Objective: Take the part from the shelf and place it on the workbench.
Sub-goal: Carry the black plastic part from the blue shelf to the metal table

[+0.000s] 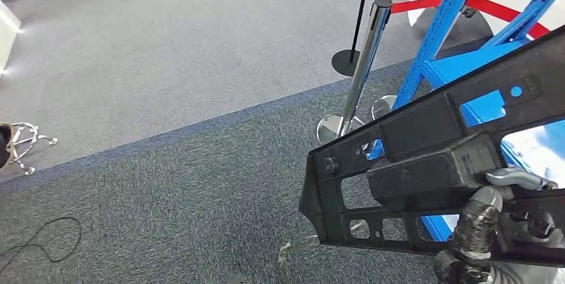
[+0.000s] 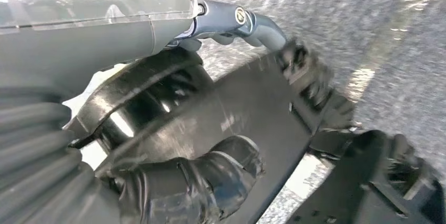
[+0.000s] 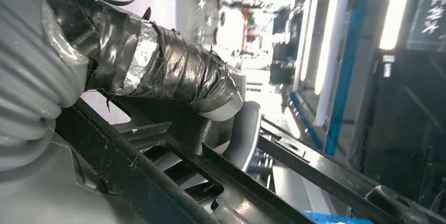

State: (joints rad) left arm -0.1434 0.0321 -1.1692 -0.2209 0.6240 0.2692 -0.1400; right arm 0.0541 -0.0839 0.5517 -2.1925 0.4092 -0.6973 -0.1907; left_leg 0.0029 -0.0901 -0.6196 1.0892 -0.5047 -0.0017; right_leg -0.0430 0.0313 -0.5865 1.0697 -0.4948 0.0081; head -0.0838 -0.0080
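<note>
My right hand [image 1: 486, 224] grips the black part [image 1: 413, 164], clear of the blue shelf [image 1: 440, 37]; next I must find the workbench.

Grey carpet floor [image 1: 166, 184] — chrome stanchion [image 1: 363, 64], black cable [image 1: 40, 237], blue shelf [image 1: 460, 24] stand on it.

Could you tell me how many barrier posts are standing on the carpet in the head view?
2: a chrome post beside the blue shelf, and a thin black post behind it on a round base. The black part may hide others.
</note>
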